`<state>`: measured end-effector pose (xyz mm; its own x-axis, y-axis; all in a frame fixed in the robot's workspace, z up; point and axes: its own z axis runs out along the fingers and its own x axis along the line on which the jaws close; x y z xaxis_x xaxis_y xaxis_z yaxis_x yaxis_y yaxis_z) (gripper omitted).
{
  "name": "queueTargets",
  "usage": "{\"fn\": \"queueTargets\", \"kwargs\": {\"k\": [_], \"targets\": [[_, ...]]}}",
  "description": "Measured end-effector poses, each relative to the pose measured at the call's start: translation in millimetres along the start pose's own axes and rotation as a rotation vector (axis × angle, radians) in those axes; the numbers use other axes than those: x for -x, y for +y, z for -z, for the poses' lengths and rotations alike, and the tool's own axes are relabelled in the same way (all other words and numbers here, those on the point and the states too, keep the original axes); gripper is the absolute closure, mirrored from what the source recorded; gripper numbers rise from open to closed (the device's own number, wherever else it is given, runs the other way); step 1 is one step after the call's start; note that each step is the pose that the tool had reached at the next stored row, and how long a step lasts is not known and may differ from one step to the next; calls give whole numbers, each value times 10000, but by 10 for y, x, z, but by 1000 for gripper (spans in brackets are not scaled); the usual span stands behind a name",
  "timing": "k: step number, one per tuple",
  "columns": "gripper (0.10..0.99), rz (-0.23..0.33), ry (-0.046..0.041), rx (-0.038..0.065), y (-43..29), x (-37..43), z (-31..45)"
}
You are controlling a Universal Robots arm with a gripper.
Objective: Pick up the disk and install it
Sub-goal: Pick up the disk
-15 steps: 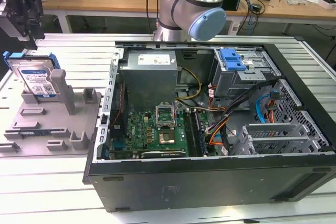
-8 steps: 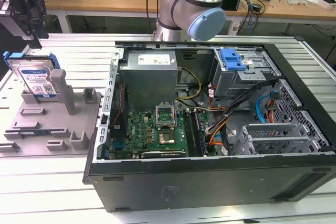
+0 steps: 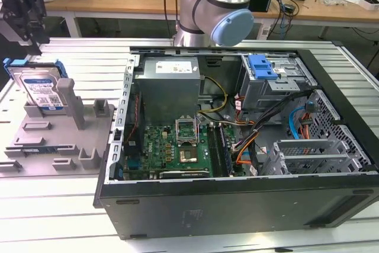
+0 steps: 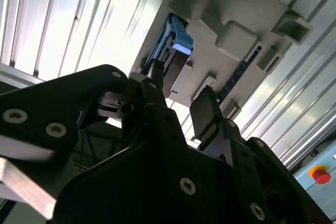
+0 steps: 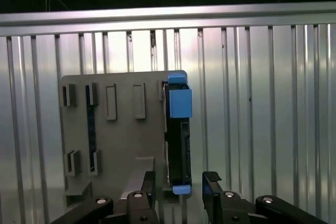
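Disk (image 3: 39, 90) stands on edge in a slot of the grey fixture (image 3: 65, 140), at the fixture's far corner on the exterior view's left. Label side faces the camera, and the blue carrier frames the silver body. In both wrist views the disk (image 5: 177, 129) (image 4: 174, 43) is seen edge-on, seated in the fixture (image 5: 123, 140), blue carrier end cap bright.

Gripper (image 3: 26, 19) hangs above the disk with a clear gap, not touching. Fingers (image 5: 212, 188) are spread apart w/ nothing between them, roughly in line w/ the disk's thin edge. Second wrist view shows the same: gripper (image 4: 178, 85) released, pointing toward the disk.

Fixture lies flat on the slatted aluminium table (image 3: 77, 57), just beside the open PC case (image 3: 237, 205) on the exterior view's left. Other fixture slots hold no drive.

Inside the case:
- PSU (image 3: 172, 84) at the back
- motherboard (image 3: 172, 149) in front of it
- drive cage (image 3: 278, 78) w/ blue latch toward the exterior view's right

Arm (image 3: 219, 4) rises behind the case.
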<state>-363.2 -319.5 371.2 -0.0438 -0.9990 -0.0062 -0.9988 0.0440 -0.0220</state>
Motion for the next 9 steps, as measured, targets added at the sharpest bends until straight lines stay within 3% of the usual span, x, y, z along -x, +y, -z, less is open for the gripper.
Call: {"fn": "queueTargets", "kwargs": {"k": [4,7,9], "targets": [[604,-1,-29,1,116,22,-8],[604,0,-30,1,288,57,-53],[604,7,-30,2,329,58,-70]]}}
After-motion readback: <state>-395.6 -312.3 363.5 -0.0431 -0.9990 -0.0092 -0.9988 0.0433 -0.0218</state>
